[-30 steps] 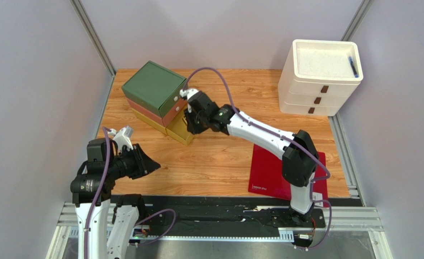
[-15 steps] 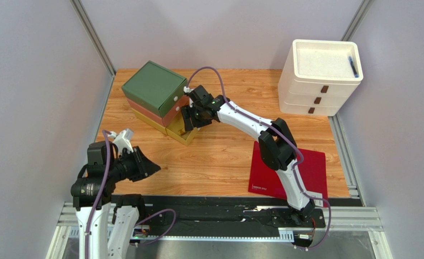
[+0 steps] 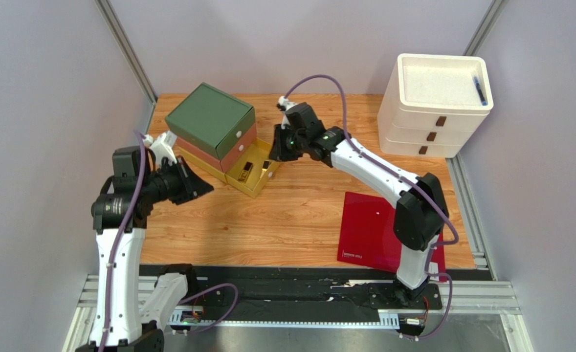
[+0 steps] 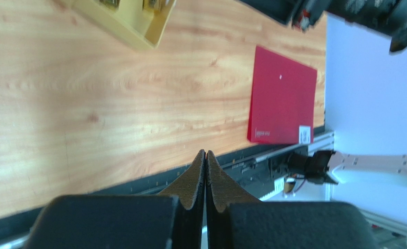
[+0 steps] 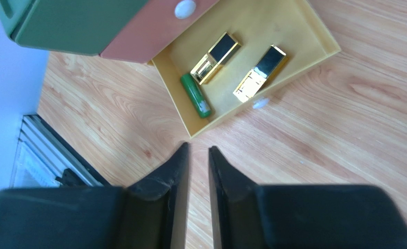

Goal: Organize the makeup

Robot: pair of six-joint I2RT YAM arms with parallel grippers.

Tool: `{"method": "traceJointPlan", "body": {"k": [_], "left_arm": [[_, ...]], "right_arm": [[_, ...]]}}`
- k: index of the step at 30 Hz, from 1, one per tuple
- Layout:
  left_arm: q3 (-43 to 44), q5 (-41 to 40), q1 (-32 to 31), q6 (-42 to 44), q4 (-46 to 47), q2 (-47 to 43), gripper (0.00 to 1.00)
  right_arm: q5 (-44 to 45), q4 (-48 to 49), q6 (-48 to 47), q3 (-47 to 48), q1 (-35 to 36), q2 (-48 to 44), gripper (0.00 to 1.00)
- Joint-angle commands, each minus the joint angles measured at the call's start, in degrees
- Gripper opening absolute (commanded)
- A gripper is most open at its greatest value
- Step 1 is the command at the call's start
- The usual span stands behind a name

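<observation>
Yellow drawer now slid open; right gripper, narrow and empty, hovers just beside it, left gripper closed. It should widen before descending onto a lipstick.

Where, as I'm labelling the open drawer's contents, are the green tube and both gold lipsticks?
green tube (image 5: pixel 195 96), right wrist view, middle of its body.
gold lipstick nearest the tube (image 5: pixel 216 58), right wrist view, its middle.
other gold lipstick (image 5: pixel 260 72), right wrist view, its middle.
</observation>
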Motion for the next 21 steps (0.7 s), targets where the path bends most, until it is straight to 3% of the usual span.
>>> {"method": "traceJointPlan", "body": {"k": [1, 9, 15, 21], "left_arm": [[7.05, 1.94, -0.02, 0.62, 9.12, 7.78, 0.0], [18.13, 1.59, -0.02, -2.18, 17.99, 22.36, 0.0], [17.44, 3.61, -0.02, -10.35, 32.57, 31.85, 0.0], [16.47, 2.74, -0.19, -15.89, 40.76, 38.99, 0.0]], "right_arm": [[-3.85, 9.57, 6.76, -8.06, -4.16, -3.73, 0.0], [-14.49, 14.42, 15.9, -8.52, -9.78, 5.4, 0.0], [-18.53, 14.77, 18.55, -3.6, -10.49, 13.13, 0.0], [-19.24, 12.49, 16.88, 1.15, -10.75, 18.5, 0.0]]}}
